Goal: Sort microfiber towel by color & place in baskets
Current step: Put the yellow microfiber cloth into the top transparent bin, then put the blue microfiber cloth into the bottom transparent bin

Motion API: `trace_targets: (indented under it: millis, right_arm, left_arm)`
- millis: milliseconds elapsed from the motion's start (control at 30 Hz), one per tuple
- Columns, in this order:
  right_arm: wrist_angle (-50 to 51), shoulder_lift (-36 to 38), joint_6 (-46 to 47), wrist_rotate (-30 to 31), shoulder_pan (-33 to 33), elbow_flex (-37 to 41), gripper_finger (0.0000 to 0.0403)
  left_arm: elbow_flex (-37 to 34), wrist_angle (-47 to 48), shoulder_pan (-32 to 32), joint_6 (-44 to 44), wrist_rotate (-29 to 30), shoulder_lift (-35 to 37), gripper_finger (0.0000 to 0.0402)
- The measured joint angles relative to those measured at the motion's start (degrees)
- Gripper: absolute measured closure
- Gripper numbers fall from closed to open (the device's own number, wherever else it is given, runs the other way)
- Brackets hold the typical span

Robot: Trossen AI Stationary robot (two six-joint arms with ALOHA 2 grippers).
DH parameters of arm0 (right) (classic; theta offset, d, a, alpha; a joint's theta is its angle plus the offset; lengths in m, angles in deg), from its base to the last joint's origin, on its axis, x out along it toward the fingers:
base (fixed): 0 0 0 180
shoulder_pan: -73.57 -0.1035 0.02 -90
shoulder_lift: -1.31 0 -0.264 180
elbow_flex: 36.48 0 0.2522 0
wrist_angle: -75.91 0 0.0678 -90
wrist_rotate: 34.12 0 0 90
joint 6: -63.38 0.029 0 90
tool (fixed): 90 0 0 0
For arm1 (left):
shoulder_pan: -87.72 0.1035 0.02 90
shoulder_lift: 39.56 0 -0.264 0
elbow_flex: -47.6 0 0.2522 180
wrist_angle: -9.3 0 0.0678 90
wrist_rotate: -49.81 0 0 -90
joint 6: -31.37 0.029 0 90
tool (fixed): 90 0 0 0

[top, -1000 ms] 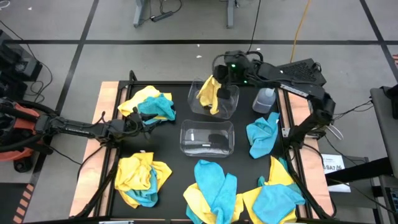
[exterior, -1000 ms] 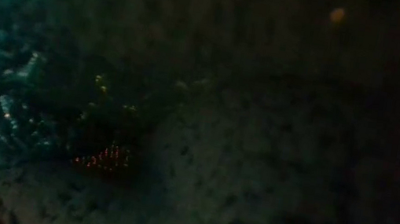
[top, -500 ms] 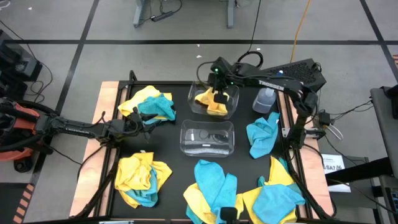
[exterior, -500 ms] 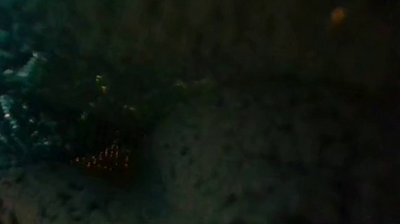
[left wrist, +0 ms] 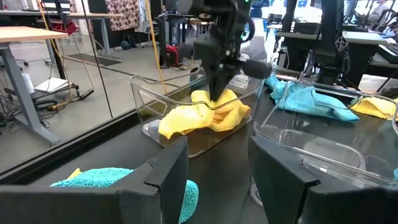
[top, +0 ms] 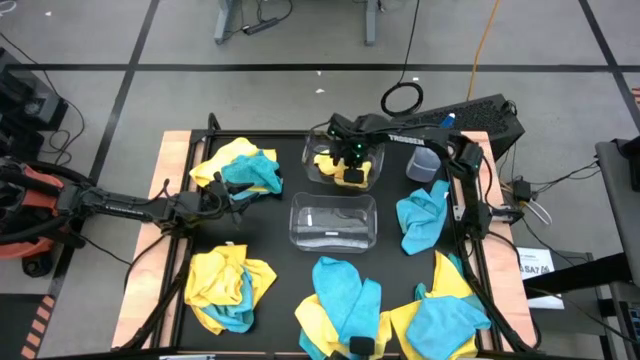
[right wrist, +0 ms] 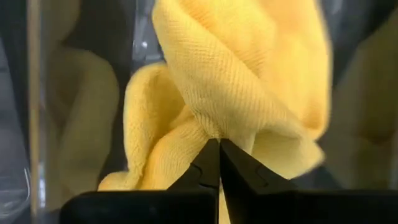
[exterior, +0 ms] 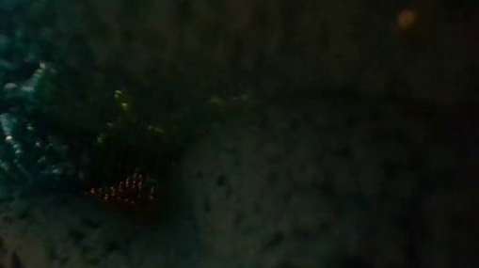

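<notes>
My right gripper [top: 350, 160] reaches down into the far clear basket [top: 318, 170] and is shut on a bright yellow towel [top: 335, 165]. The left wrist view shows that towel [left wrist: 205, 115] heaped on the basket's floor under the right gripper [left wrist: 217, 93]. The near basket [top: 300, 235] stands just in front of it. My left gripper [top: 228, 196] waits open at the table's left, beside a yellow and turquoise pile [top: 240, 168]; a turquoise towel [left wrist: 124, 180] lies by its fingers. The low view is dark, covered by cloth. My right gripper pinches a bunched fold of the yellow towel [right wrist: 214, 127] between its two fingers [right wrist: 202, 165], coming from above and pointing down. The towel spreads out below the fingers, and its lower part lies on the far basket's floor [left wrist: 186, 127].
More mixed towel piles lie at the near left [top: 230, 285], near centre [top: 340, 305] and near right [top: 445, 310], and a turquoise towel at the right. A clear spray bottle [top: 427, 160] stands right of the far basket. Dark bare table shows between the piles and baskets.
My right gripper has gone down into the far basket, carrying the yellow towel with it. The towel hung over the basket a second ago; now it is bunched inside on the floor. The gripper has stayed shut on it.
</notes>
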Motion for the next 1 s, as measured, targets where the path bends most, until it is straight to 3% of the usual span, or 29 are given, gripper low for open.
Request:
trace_targets:
  millis: [167, 333, 633, 800, 1000]
  right_arm:
    - [0.36, -2.08, 0.44, -1.94, 0.00, 0.00, 0.0374]
    - [-0.03, -1.57, 0.29, -1.94, -0.27, 0.01, 0.0307]
    - [2.68, 7.21, 1.27, -2.00, -1.23, 0.02, 0.0191]
    - [3.10, 14.77, 2.07, -2.01, -2.45, 0.01, 0.0165]
    - [4.93, 24.22, 4.37, -2.26, -4.86, 0.00, 0.0165]
  left_arm:
    - [-0.01, 0.01, 0.00, -0.01, 0.00, -0.01, 0.0228]
    - [-0.01, 0.00, 0.00, 0.00, -0.01, 0.00, 0.0228]
    - [0.01, 0.00, -0.02, 0.00, 0.01, 0.01, 0.0228]
    - [-0.01, 0.01, -0.02, 0.00, -0.01, -0.01, 0.0228]
    - [-0.01, 0.00, 0.00, 0.00, 0.01, 0.01, 0.0228]
